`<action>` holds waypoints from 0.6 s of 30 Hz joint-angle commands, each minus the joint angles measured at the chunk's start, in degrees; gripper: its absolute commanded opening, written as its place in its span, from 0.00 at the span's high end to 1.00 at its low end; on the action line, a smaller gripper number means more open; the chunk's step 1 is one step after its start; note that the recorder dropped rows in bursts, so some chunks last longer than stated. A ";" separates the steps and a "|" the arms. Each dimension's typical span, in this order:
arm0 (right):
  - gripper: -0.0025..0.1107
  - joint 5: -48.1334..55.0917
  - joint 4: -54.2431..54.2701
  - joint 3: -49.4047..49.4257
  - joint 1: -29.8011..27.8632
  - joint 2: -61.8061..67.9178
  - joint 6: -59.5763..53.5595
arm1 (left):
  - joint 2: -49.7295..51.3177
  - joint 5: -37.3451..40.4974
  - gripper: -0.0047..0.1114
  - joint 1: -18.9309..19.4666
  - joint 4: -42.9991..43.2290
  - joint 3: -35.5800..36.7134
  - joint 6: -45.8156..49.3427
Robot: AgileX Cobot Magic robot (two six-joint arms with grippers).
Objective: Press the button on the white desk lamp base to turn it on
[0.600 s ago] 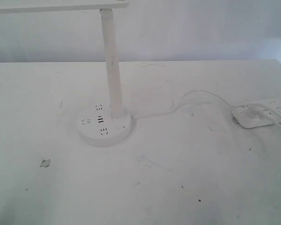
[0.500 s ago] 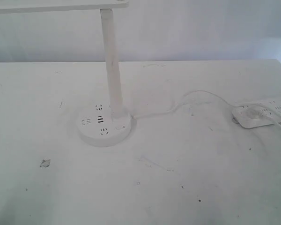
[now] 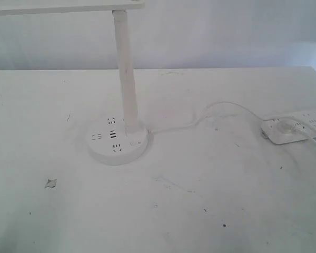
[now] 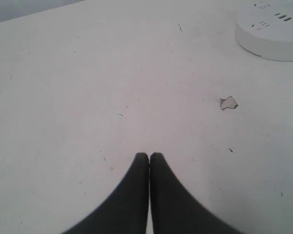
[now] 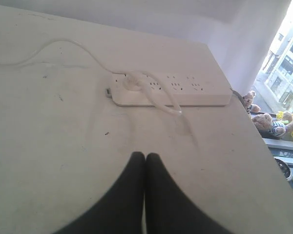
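Observation:
The white desk lamp base (image 3: 117, 142) is a round flat disc left of the table's centre, with socket holes, two dark USB slots (image 3: 113, 135) and a tall slim stem (image 3: 127, 79). The button (image 3: 139, 141) is a faint small round mark on the disc's right side, beside the stem's foot. Neither gripper shows in the exterior view. My left gripper (image 4: 149, 155) hovers shut and empty over bare table, with the lamp base (image 4: 271, 34) well ahead of it to one side. My right gripper (image 5: 145, 155) is shut and empty, a little short of the power strip (image 5: 185, 90).
A rectangular white power strip (image 3: 295, 127) lies at the table's right edge, with a plug (image 5: 133, 82) in it and a white cable (image 3: 216, 112) curving to the lamp base. A small grey chip (image 3: 51, 183) lies front left. The lamp head (image 3: 63, 6) overhangs the top left.

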 commanded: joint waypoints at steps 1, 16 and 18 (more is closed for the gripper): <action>0.98 -0.40 0.07 0.05 -0.24 -0.28 0.08 | -0.22 0.07 0.96 -0.51 -0.33 0.19 -0.14; 0.98 -17.45 -1.01 0.05 -0.24 -0.28 -2.09 | -0.22 0.07 0.96 -0.51 -0.33 0.19 -0.14; 0.98 -24.80 -0.12 0.05 -0.24 -0.28 -0.33 | -0.22 0.07 0.96 -0.51 -0.33 0.19 -0.14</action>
